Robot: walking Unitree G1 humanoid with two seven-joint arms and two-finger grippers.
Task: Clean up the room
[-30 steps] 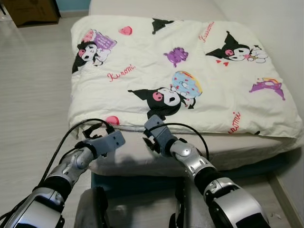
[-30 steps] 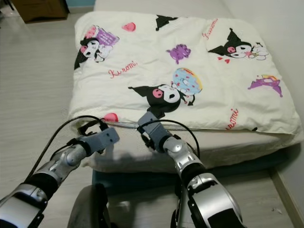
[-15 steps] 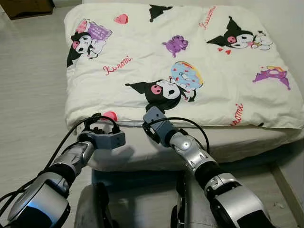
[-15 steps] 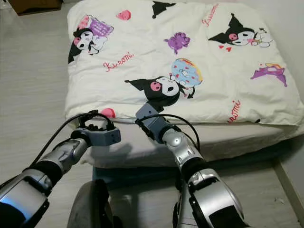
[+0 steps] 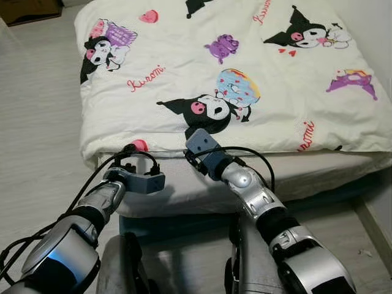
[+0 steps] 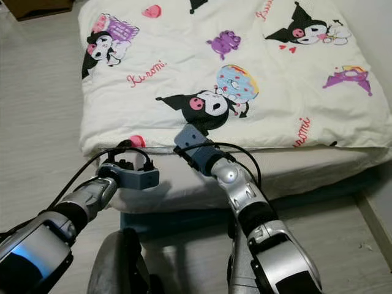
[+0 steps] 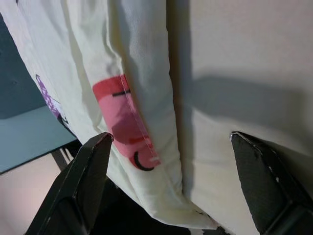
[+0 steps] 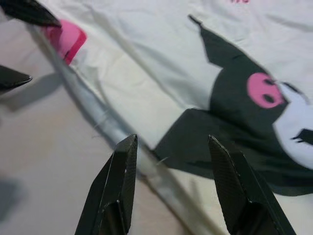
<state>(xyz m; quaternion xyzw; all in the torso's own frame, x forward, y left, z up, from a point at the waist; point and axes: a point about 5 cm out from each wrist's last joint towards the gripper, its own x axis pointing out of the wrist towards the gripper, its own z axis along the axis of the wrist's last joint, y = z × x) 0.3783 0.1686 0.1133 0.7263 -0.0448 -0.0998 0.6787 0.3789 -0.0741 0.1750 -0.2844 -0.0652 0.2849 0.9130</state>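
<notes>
A cream duvet printed with black cartoon figures, purple shapes and pink marks lies spread on the bed. My left gripper is open at the duvet's near left corner, one finger on each side of the hem by a pink mark. In the eye view, the left gripper sits just below that mark. My right gripper is open too, its fingers over the duvet's near edge beside a black figure with a pink face. The right gripper touches the edge mid-bed.
The pale mattress shows below the duvet's near edge, over a dark blue bed base. Light wooden floor runs along the left. A white wall borders the bed on the right. Brown furniture stands at the far left.
The view has shifted closer over the bed. My left wrist has turned and now lies across the duvet's corner. The right gripper stays at the duvet's near edge.
</notes>
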